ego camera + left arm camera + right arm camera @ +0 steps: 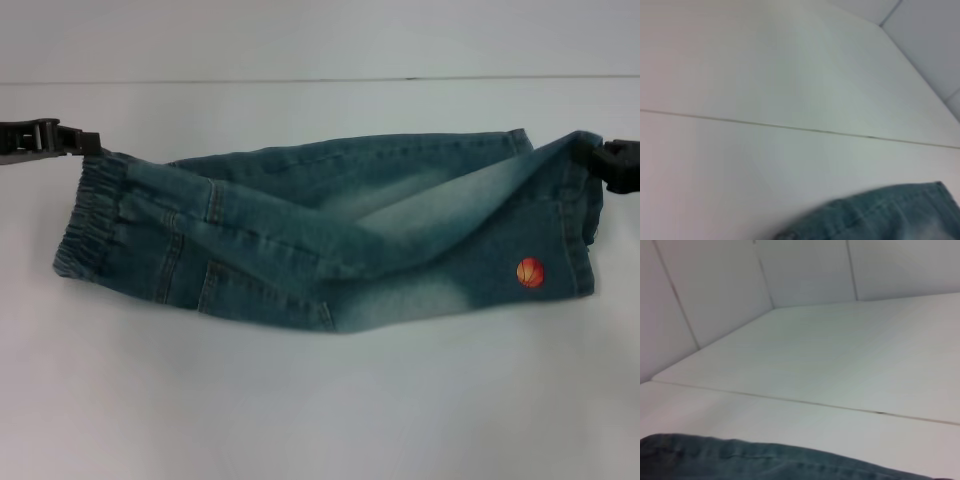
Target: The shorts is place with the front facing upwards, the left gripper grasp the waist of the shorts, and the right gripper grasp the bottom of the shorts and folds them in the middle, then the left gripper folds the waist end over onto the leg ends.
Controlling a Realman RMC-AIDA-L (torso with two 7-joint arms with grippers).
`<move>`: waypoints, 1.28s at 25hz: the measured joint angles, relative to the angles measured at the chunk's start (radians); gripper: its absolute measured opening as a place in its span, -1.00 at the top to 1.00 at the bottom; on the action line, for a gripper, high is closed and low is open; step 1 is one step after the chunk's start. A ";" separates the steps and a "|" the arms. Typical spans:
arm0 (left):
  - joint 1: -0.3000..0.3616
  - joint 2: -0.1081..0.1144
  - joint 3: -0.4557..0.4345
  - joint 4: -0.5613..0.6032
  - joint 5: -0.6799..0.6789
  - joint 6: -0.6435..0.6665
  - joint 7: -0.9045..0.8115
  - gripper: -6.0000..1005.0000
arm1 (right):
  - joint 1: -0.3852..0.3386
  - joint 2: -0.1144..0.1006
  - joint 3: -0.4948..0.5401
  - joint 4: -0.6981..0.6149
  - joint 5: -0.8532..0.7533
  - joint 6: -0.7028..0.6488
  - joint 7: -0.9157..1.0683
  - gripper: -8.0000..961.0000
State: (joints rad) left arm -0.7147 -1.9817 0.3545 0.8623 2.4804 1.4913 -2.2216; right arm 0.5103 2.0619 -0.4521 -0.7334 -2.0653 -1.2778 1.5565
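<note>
The blue-green denim shorts (330, 235) lie stretched across the white table, folded lengthwise. The ruffled waist (85, 215) is at the left and the leg hems (585, 240) at the right. An orange basketball patch (530, 272) sits near the hems. My left gripper (92, 144) is shut on the far corner of the waist. My right gripper (603, 158) is shut on the far corner of the bottom of the shorts, pulling the cloth up into a peak. An edge of the denim (890, 215) shows in the left wrist view. The right wrist view shows a denim edge (740, 457) too.
The white table (320, 400) spreads all around the shorts. A thin seam (790, 127) crosses the tabletop beyond them. A pale tiled wall (805, 270) rises behind the table's far edge (300, 80).
</note>
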 joint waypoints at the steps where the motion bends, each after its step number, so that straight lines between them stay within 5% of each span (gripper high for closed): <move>1: 0.001 -0.002 0.001 -0.006 0.000 -0.023 0.000 0.88 | 0.006 -0.001 0.001 0.007 0.000 0.020 0.005 0.93; 18: 0.045 -0.042 0.001 -0.013 -0.003 -0.203 -0.001 0.87 | 0.066 0.008 -0.032 0.083 0.064 0.246 -0.038 0.93; 23: 0.053 -0.053 0.002 -0.012 -0.019 -0.213 0.030 0.86 | 0.088 0.026 -0.050 0.096 0.064 0.326 -0.108 0.93; 32: 0.058 -0.065 0.009 -0.010 -0.053 -0.218 0.071 0.86 | 0.119 0.027 -0.051 0.150 0.064 0.411 -0.172 0.93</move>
State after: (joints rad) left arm -0.6571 -2.0463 0.3633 0.8521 2.4273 1.2732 -2.1509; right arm 0.6295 2.0887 -0.5032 -0.5833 -2.0009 -0.8670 1.3848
